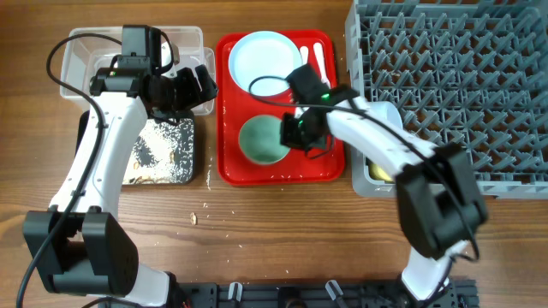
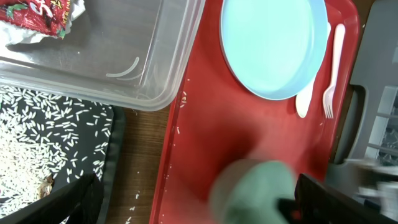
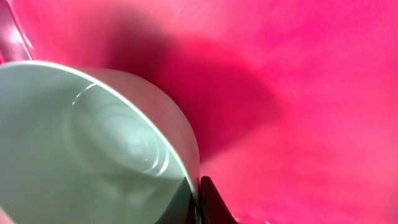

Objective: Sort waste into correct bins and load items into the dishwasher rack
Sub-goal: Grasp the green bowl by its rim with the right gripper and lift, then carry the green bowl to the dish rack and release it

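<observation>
While the right gripper (image 1: pixel 293 133) pinches the bowl (image 1: pixel 257 144) at its 3 o'clock rim, the left gripper (image 1: pixel 204 85) hangs spread over the tub (image 1: pixel 86 41) edge.

plate (image 1: pixel 265 58): showing pale blue
bowl (image 1: pixel 262 142): looking soft green
serving tray (image 1: pixel 229 164): glowing plain red
rack (image 1: pixel 445 85): showing grey gridwork
black tray (image 2: pixel 93 134): carrying speckled white grains (image 2: pixel 37 106)
wrapper (image 2: pixel 40 15): showing red, white lettering
tabletop (image 1: pixel 282 231): showing brown wood grain

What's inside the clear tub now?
The crumpled red wrapper sits near the middle of the clear tub; the floor beside it is bare. The left arm covers part of the tub overhead, so the rest is hidden.
</observation>
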Controlling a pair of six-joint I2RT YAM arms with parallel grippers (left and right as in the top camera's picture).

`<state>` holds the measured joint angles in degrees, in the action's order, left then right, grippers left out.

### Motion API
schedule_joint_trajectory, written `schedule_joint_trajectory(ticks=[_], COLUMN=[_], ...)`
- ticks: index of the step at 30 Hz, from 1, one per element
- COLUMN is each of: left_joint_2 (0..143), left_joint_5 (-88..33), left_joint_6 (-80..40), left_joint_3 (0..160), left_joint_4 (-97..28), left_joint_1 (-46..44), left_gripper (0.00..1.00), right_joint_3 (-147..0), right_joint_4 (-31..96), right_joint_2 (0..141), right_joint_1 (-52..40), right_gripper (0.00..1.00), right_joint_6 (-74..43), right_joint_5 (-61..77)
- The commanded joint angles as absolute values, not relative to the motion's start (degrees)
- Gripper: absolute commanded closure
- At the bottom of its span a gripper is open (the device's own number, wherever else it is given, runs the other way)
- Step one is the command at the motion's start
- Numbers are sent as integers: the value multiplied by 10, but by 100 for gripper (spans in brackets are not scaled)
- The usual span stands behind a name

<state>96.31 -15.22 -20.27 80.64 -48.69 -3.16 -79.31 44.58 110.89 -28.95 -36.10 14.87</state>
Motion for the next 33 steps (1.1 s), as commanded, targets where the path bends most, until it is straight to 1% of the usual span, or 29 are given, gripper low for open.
schedule_joint_trajectory(ticks=[1,2,3,6,9,12,17,20,22,24,27,33], left_joint_2=[956,956,956,956,956,956,956,956,956,956,956,956], left_joint_5=[-149,-149,-149,-149,-149,-149,-149,-149,-149,-149,-149,-149], left_joint_6=[-200,-200,-200,-200,-200,-200,-200,-200,-200,-200,-200,-200], left_joint_3=[810,810,810,810,810,810,810,810,810,810,810,810], left_joint_4=[-487,-487,-487,-487,-487,-487,-487,-487,-487,-487,-487,-487], left_joint_1=[-31,-31,-31,-31,-31,-31,-31,-31,-31,-31,-31,-31], left_gripper=[0,0,0,0,0,0,0,0,0,0,0,0], right_joint_3=[-853,-858,-860,-860,-860,-852,-850,-850,-850,-850,-850,-850], right_joint_4=[459,461,458,457,450,425,359,281,213,165,129,129], right_joint_2=[985,962,924,881,868,880,931,972,1006,1034,1067,1114], right_joint_1=[-240,-229,-214,-203,-197,-185,-168,-168,-168,-168,-168,-169], right_gripper=[96,96,96,96,96,96,96,96,96,96,96,96], right_joint_6=[-328,-325,-307,-290,-252,-191,-58,67,184,250,298,300], right_joint_5=[6,-44,-140,-303,-491,-608,-688,-729,-736,-737,-737,-734])
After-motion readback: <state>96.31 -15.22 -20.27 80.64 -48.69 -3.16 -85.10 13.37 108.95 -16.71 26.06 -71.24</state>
